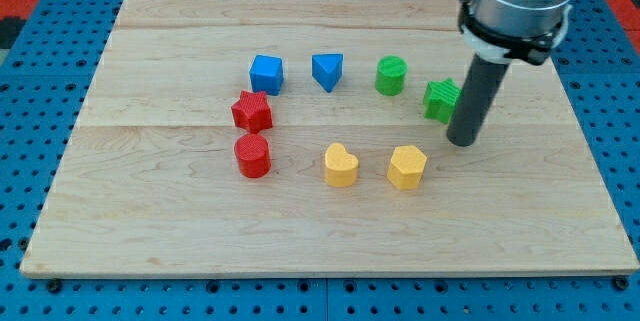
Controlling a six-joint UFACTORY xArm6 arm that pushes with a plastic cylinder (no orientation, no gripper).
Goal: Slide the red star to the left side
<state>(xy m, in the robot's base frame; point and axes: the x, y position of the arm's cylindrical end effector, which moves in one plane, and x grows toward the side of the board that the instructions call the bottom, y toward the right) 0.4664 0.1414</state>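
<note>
Red star (252, 112) sits untouched; my tip (463, 141), with no jaws, stands far right beside the green star (441, 99), so approach comes next.

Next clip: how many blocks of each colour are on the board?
Red: 2, red star, red cylinder
Blue: 2, blue cube, blue triangle
Green: 2, green cylinder, green star
Yellow: 2, yellow heart, yellow hexagon
Total: 8

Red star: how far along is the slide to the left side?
Nothing looks done yet: the red star sits in the ring of blocks, between the blue cube and the red cylinder. My tip is across the board, beside the green star. Left: reach the red star's right side and push it leftward.
</note>
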